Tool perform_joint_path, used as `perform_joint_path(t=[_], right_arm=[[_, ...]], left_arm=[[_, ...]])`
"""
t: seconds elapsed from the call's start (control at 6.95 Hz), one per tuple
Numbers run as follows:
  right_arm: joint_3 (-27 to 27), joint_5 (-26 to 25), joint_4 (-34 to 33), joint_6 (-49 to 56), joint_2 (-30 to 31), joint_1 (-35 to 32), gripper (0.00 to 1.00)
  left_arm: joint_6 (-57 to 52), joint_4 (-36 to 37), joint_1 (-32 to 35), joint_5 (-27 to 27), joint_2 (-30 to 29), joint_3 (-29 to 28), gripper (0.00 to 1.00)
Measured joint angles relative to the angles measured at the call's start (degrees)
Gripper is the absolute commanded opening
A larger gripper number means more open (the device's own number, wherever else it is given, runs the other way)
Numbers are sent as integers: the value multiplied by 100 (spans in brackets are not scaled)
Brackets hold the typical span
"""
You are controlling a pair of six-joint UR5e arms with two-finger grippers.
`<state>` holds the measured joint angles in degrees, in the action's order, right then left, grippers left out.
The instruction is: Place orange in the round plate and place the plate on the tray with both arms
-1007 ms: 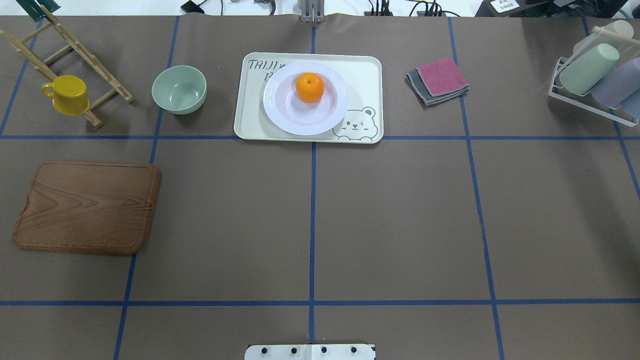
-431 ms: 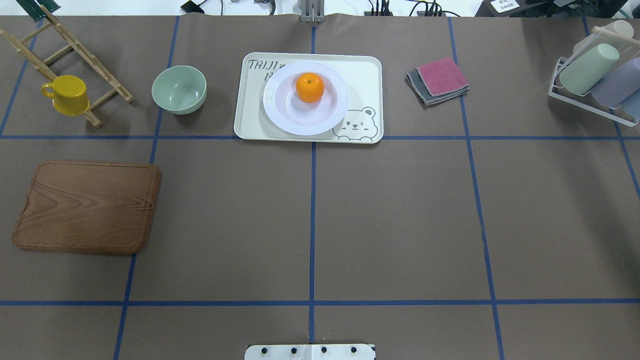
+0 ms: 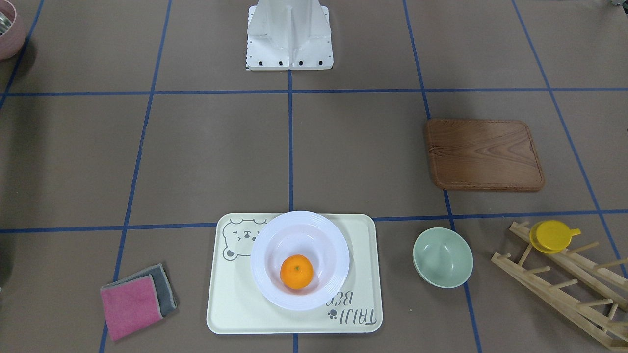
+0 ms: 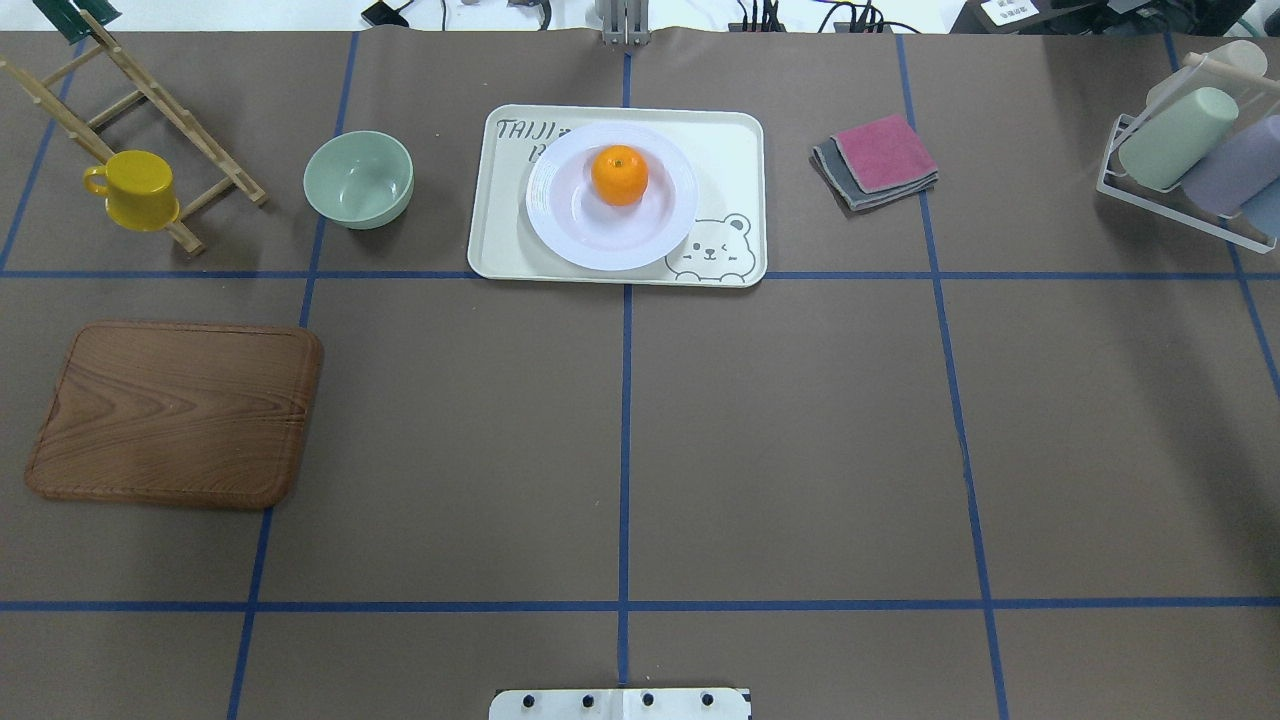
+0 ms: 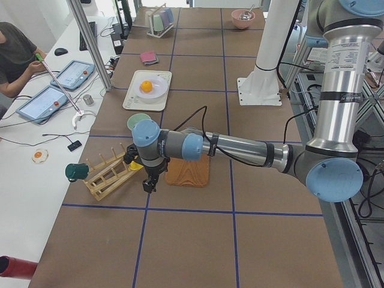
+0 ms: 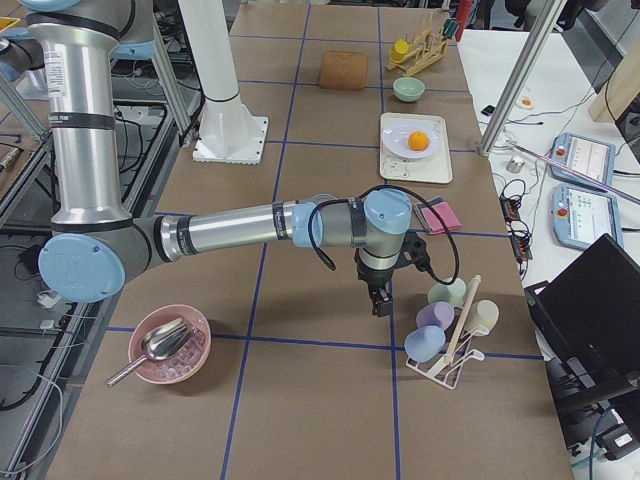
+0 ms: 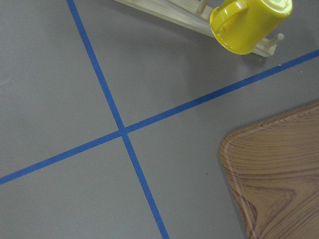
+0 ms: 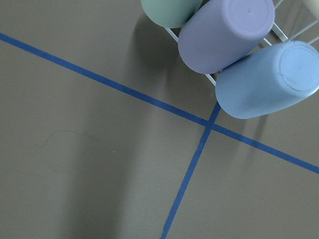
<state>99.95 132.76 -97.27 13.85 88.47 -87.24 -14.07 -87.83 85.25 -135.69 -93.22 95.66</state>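
The orange [image 4: 619, 175] sits in the white round plate [image 4: 560, 215], and the plate rests on the cream tray [image 4: 725, 150] at the far middle of the table. From across the table, the orange [image 3: 296, 271] lies in the plate [image 3: 274, 245] on the tray [image 3: 363, 245]. Both arms are far from the tray. My left gripper [image 5: 147, 186] hangs high over the table beside the wooden rack and board. My right gripper [image 6: 380, 303] hangs near the cup rack. They show only in the side views, and both are open.
A brown wooden board [image 4: 175, 412] lies at the left. A mint bowl [image 4: 358, 180] stands left of the tray, and a yellow cup [image 4: 135, 190] hangs on a wooden rack [image 4: 150, 95]. Folded cloths [image 4: 878, 160] and a cup rack [image 4: 1190, 150] are on the right.
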Motion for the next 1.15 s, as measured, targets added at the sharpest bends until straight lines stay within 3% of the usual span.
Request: perform_joint_path(t=[1.15], right_arm=[[-3,70,12,-160,7,2,100]], left_arm=[[-43,-76,-9,16,-9,3,99]])
